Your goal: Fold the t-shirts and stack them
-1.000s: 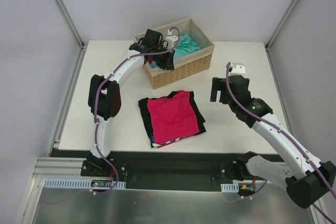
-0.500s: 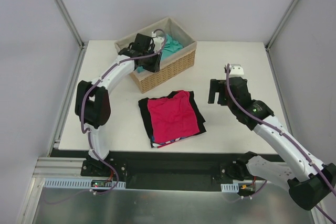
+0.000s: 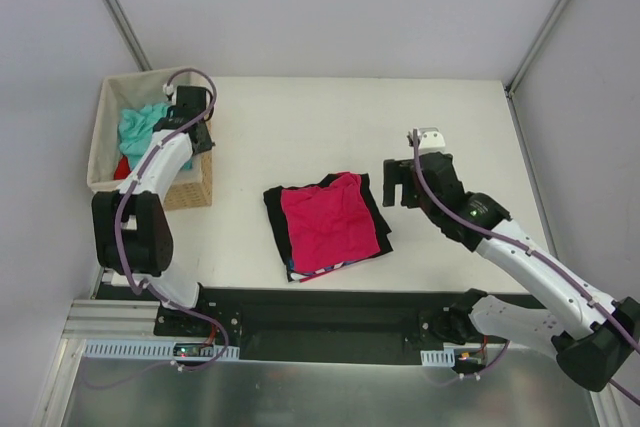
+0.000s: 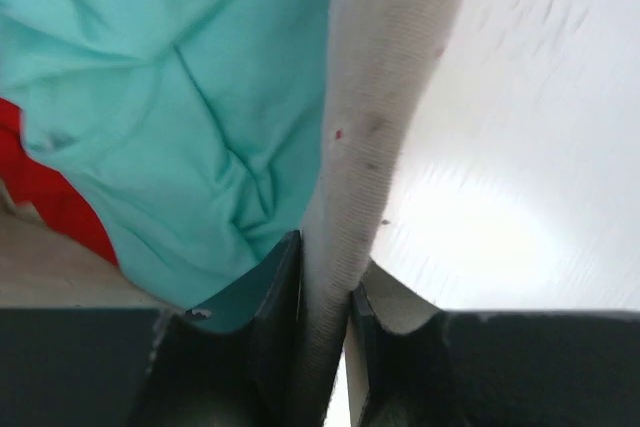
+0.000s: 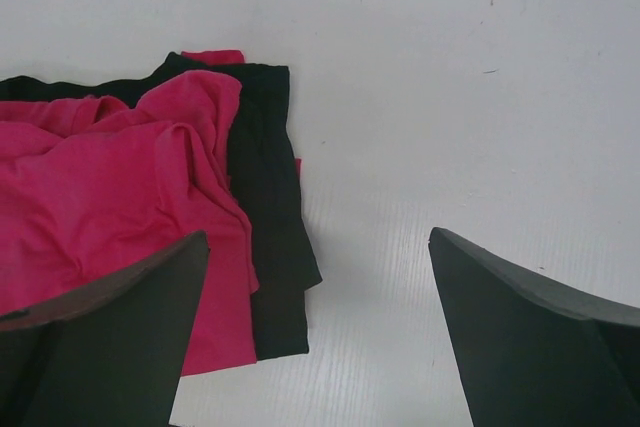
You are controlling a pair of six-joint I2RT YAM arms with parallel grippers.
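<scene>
1. The left claw (image 4: 322,297) has its jaws drawn nearly together on the cloth-lined wall of the wicker basket (image 4: 385,97). One finger is inside and one outside, and it holds no shirt.
2. That pinch sits on thin lining at the rim. A sideways tug could make it slip, or peel the lining off the wicker.
3. At 9 o'clock of the pinched wall, the teal t-shirt (image 4: 180,77) lies against the inner finger, with the red t-shirt (image 4: 50,197) beneath it. A re-grip here could trap a fold of teal along with the wall.
4. From above, the basket stands at 9 o'clock on the table (image 3: 300,127), seemingly right at its edge. A push toward 9 o'clock could tip it off, shirts and all.
5. The right claw (image 5: 318,247) gapes wide and holds nothing. It hovers at 3 o'clock of the stack: the magenta t-shirt (image 3: 328,219) on the black t-shirt (image 3: 275,217), with the striped t-shirt (image 3: 320,272) peeking out at 6 o'clock. A careless descent could snag the stack's edge and ruck the folds.
</scene>
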